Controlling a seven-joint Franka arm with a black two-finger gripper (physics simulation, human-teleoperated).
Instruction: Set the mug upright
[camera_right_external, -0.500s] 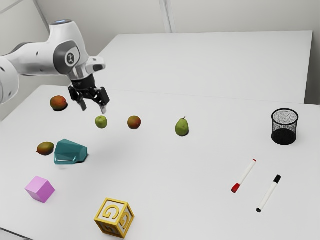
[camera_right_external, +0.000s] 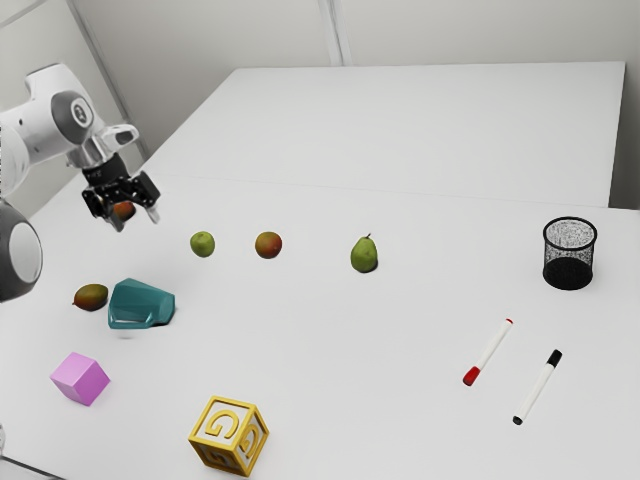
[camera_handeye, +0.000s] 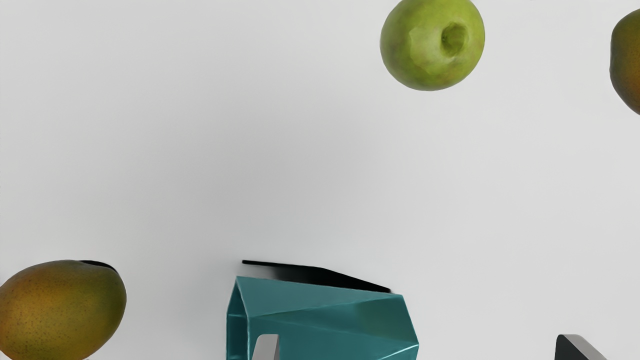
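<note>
At nine o'clock from the exterior view's centre, the hand (camera_right_external: 136, 222) is above the counter (camera_right_external: 350, 370), open, its two fingers well apart and gripping nothing. Mug (camera_right_external: 143, 305): teal, faceted, lying on its side on the counter, at six o'clock from the hand in that view. Condition: not upright. In the wrist view, one fingertip (camera_handeye: 266, 347) overlaps the mug; the other is seen over bare counter.

Surroundings, taken clockwise from the mug in the exterior view: green apple (camera_right_external: 202, 244) between one and two o'clock; round reddish fruit (camera_right_external: 268, 245) at two; pear (camera_right_external: 364, 256) between two and three; black mesh cup (camera_right_external: 568, 270) at three, well apart; red-capped marker (camera_right_external: 490, 350) also near three; black-capped marker (camera_right_external: 538, 388) between three and four; letter block (camera_right_external: 229, 437) at five; pink cube (camera_right_external: 80, 379) at seven; mango (camera_right_external: 91, 297) at nine, near the mug. An orange-red fruit (camera_right_external: 124, 210) sits partly hidden behind the hand.
</note>
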